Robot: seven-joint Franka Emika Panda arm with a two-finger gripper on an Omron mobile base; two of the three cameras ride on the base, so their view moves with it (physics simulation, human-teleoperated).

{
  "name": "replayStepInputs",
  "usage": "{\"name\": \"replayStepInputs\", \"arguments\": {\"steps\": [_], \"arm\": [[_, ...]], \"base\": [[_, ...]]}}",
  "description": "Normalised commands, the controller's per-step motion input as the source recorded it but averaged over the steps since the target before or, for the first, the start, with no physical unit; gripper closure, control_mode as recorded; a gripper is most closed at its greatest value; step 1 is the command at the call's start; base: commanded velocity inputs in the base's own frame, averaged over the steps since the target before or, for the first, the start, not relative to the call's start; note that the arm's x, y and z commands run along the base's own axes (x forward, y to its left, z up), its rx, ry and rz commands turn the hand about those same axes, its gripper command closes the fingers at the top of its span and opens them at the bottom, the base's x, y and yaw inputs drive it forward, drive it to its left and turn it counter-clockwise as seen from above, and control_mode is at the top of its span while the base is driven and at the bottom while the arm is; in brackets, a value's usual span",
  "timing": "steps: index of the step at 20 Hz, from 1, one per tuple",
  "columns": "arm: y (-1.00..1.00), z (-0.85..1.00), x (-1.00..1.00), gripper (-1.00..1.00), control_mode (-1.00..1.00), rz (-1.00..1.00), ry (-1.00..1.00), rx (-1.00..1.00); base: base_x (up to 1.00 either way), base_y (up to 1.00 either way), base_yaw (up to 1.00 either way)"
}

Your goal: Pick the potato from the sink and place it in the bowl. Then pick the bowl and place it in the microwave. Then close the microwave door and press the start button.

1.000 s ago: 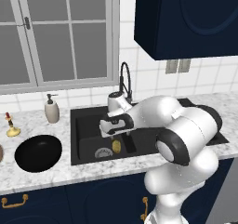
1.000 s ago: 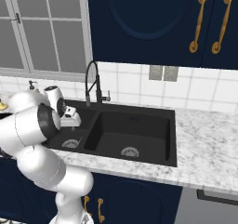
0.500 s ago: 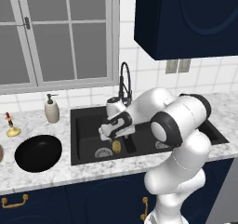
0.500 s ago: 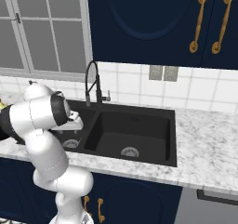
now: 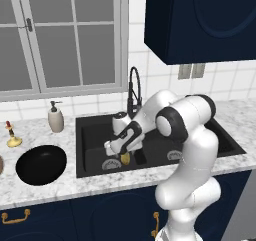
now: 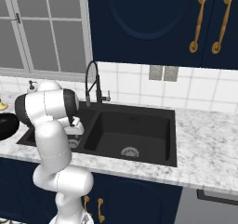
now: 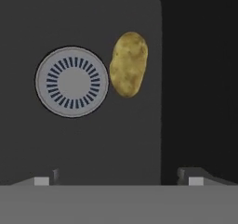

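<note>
The potato [image 7: 128, 64], a small yellowish-tan oval, lies on the floor of the black sink's [image 5: 92, 127] left basin, right beside the round metal drain [image 7: 72, 82]. It also peeks out under the hand as the potato [image 5: 125, 158]. My gripper [image 5: 119, 152] hangs open just above it, its two fingertips [image 7: 46, 179] wide apart with nothing between them. The wide glossy black bowl [image 5: 41, 164] rests on the marble counter left of the sink, its edge the bowl [image 6: 7, 125]. The microwave is out of view.
The black arched faucet [image 5: 134, 92] rises behind the sink close to my arm. A soap dispenser [image 5: 56, 119] and a small brass object [image 5: 12, 137] stand on the counter behind the bowl. The right basin [image 6: 135, 130] holds just its drain. Navy cabinets hang overhead.
My hand has dipped lower into the left basin, toward the potato, while the elbow swung up and over. The jaws stayed open. The potato and bowl have not moved.
</note>
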Motion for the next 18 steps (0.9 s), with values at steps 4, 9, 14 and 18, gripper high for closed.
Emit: {"name": "replayStepInputs", "arguments": {"steps": [4,9,14,18], "arm": [[0.02,-0.34,0.28,-1.0,-1.0,-0.01,0.0,0.0],[0.03,-0.37,0.36,-1.0,-1.0,-0.01,-0.01,-0.01],[0.03,-0.33,0.34,-1.0,-1.0,0.0,-0.06,-0.04],[0.03,-0.44,0.22,-1.0,-1.0,0.0,-0.08,-0.05]], "base": [[0.0,0.0,0.0],[0.0,0.0,0.0],[0.0,0.0,0.0],[0.0,0.0,0.0]]}}
